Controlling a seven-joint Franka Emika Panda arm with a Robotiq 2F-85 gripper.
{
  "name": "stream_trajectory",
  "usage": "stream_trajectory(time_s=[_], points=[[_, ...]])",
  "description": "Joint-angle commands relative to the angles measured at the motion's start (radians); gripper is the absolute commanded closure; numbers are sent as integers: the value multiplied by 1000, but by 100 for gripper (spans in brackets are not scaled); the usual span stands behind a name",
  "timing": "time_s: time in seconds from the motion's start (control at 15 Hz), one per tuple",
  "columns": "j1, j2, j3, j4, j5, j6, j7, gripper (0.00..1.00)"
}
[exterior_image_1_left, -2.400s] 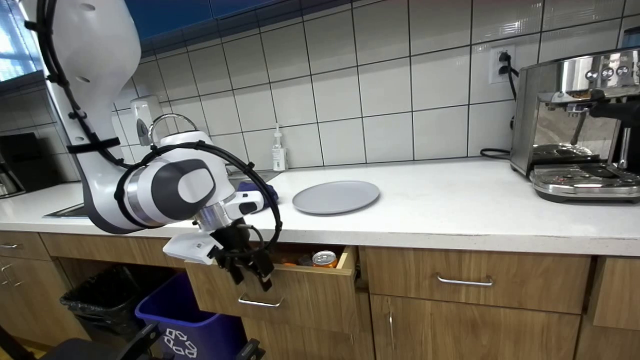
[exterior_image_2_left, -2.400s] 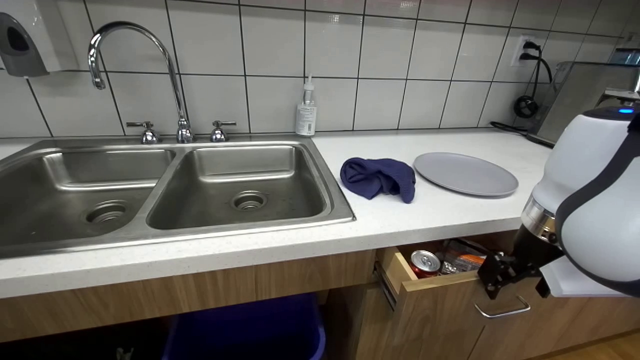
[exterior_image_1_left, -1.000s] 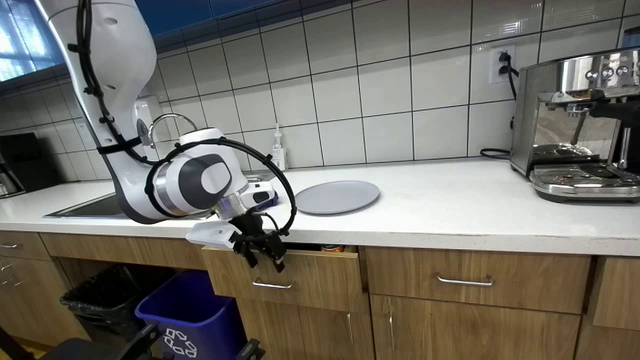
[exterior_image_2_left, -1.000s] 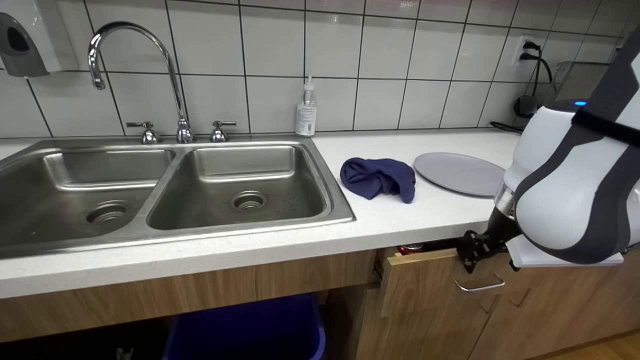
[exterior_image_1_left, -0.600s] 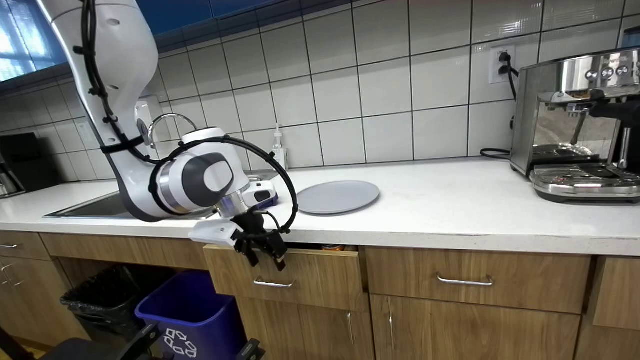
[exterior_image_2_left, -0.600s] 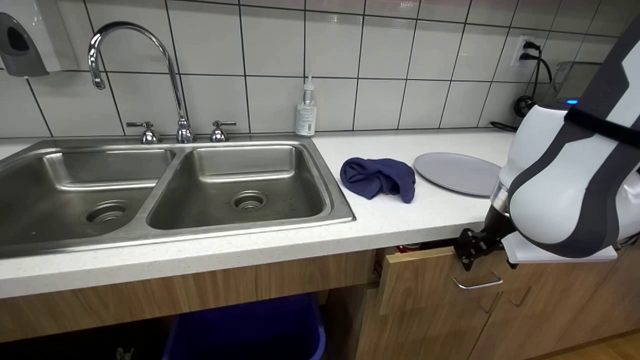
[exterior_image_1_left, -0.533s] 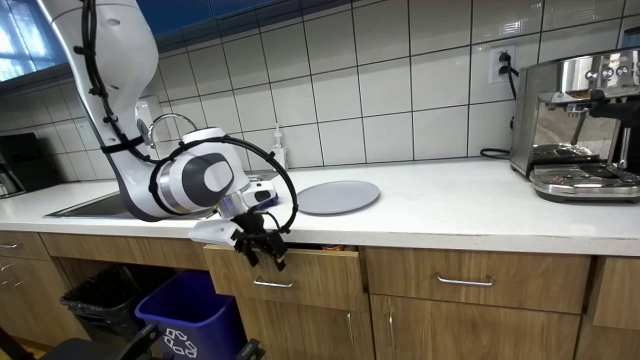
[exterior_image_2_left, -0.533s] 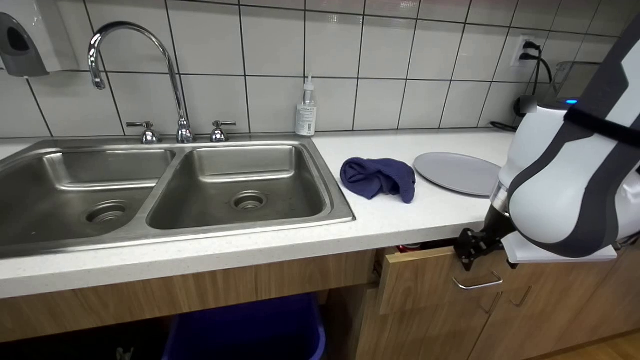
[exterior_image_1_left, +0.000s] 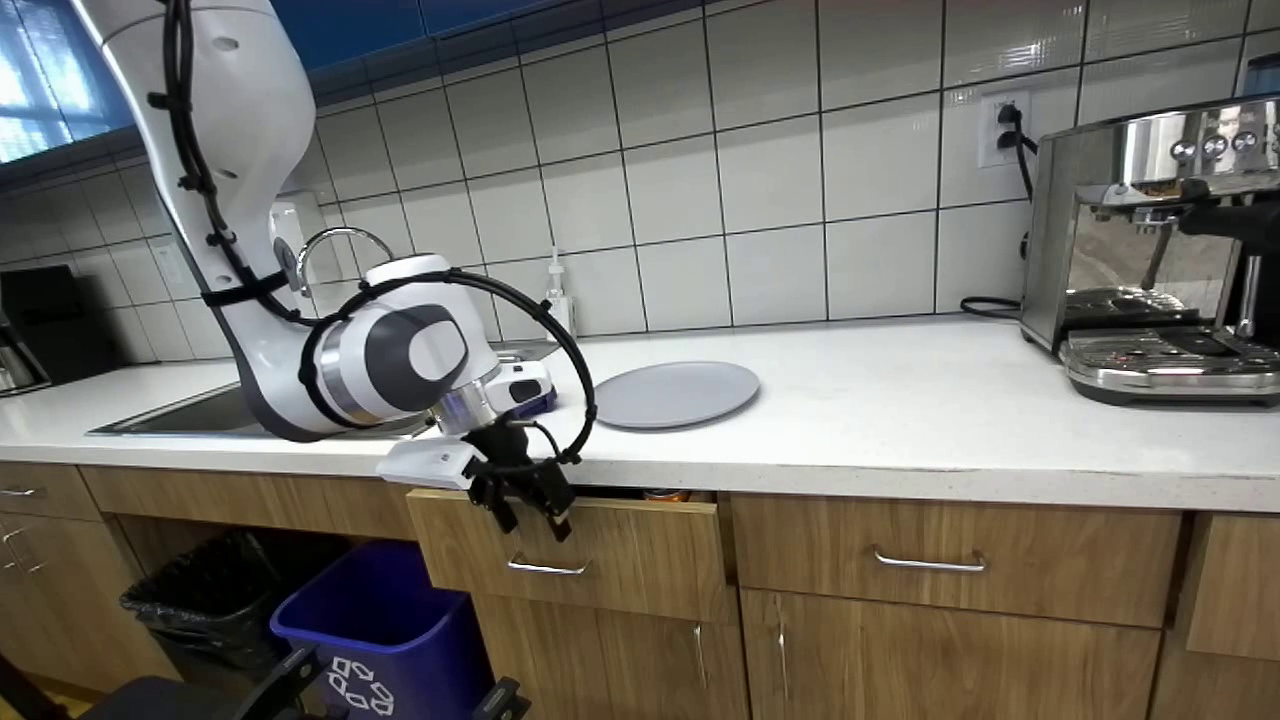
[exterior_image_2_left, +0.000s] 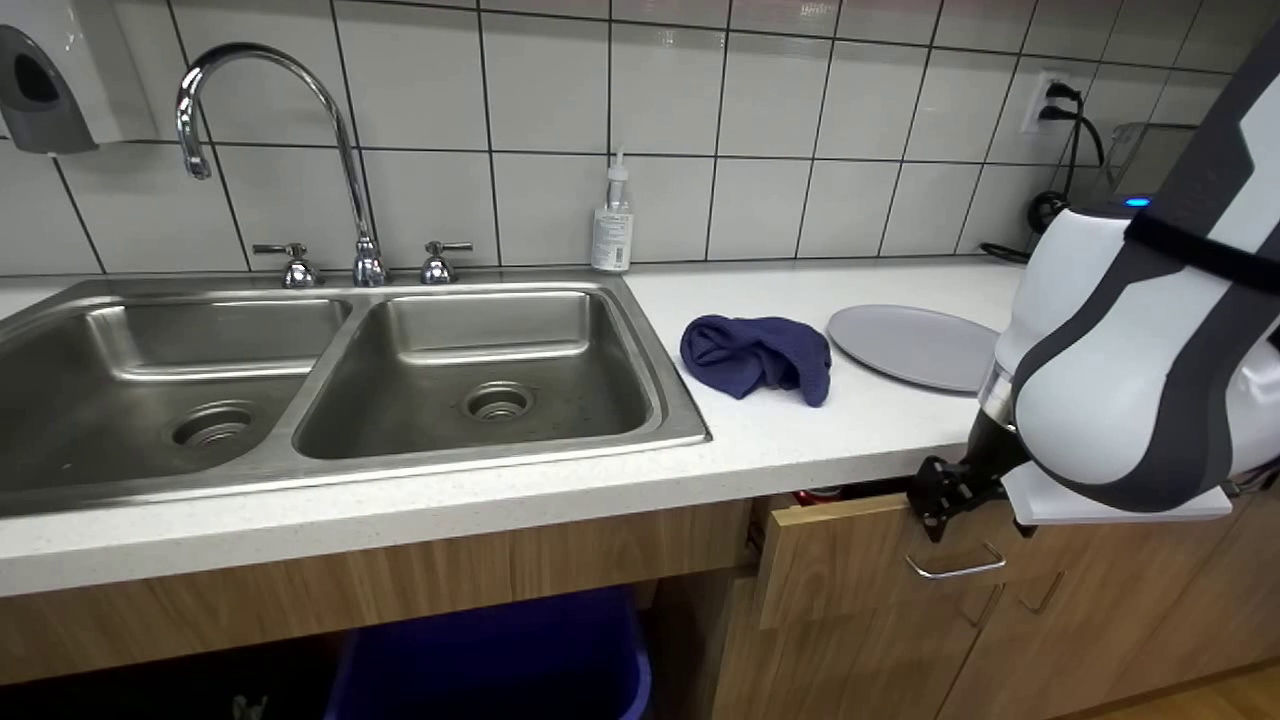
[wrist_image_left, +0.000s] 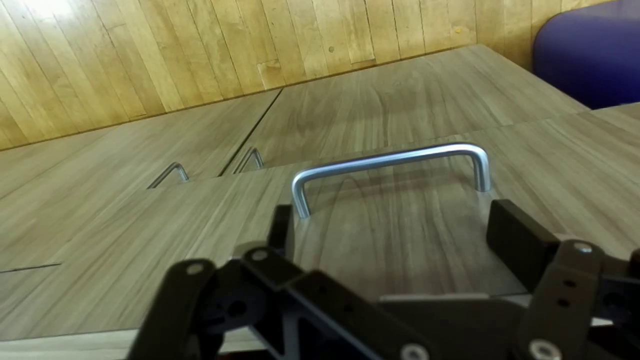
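We see the drawer (exterior_image_1_left: 640, 570) partly out, leaving a narrow gap beneath the overhanging edge of the counter (exterior_image_1_left: 900, 400); a can (exterior_image_2_left: 822, 495) peeks through. Our gripper (wrist_image_left: 392, 220), fingers apart, is at the drawer front, above the handle (wrist_image_left: 392, 159). A blue bin (exterior_image_1_left: 430, 660) stands low beside the drawer; a plate (exterior_image_1_left: 677, 393) and cloth (exterior_image_2_left: 757, 355) lie on the counter.

Matt wood grain is seen on the drawer front (exterior_image_1_left: 640, 565), and smooth, satin metal on its handle (wrist_image_left: 392, 159). The gripper (wrist_image_left: 392, 225) is finished dull. Brushed metal is shown by the sink (exterior_image_2_left: 570, 412), mirror-polished metal by the faucet (exterior_image_2_left: 351, 172). The wall tiles (exterior_image_1_left: 770, 180) are glazed and glossy, the plate (exterior_image_1_left: 675, 395) is finished matt, and the towel (exterior_image_2_left: 755, 355) is made of textured cloth.
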Motion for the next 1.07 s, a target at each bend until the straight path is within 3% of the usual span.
stream_trajectory(time_s=[0.0, 0.73, 1.0], points=[[39, 17, -46, 62, -6, 21, 22, 0], [57, -18, -65, 27, -17, 14, 0, 0], [4, -75, -14, 2, -50, -32, -52, 0]])
